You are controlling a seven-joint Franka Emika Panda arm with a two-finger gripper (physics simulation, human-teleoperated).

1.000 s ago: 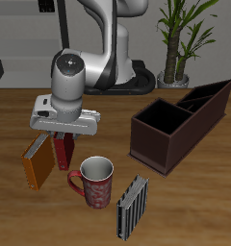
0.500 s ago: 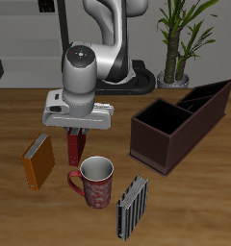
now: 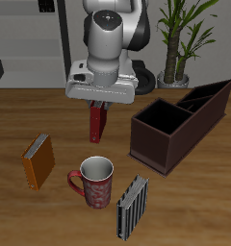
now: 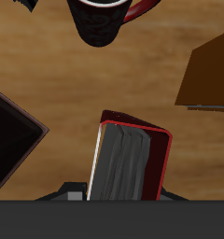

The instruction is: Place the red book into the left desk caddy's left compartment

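Red book (image 3: 95, 124): we see it hanging upright, clear of the counter (image 3: 194, 207), behind the mug and left of the caddy
Gripper (image 3: 96, 105): closed on the book's top edge
Left desk caddy (image 3: 175, 125): we see it beside the book, not touching
Left compartment (image 3: 212, 95): far end, slanted divider
Mug (image 3: 95, 180): nearer the front edge
Orange book (image 3: 37, 160): stands well apart

An orange hardcover book (image 3: 37, 160) stood on the wooden table (image 3: 185, 207), near a red ceramic mug (image 3: 94, 182) and a grey-striped black book (image 3: 133, 207); a potted plant (image 3: 177, 43) stood behind.
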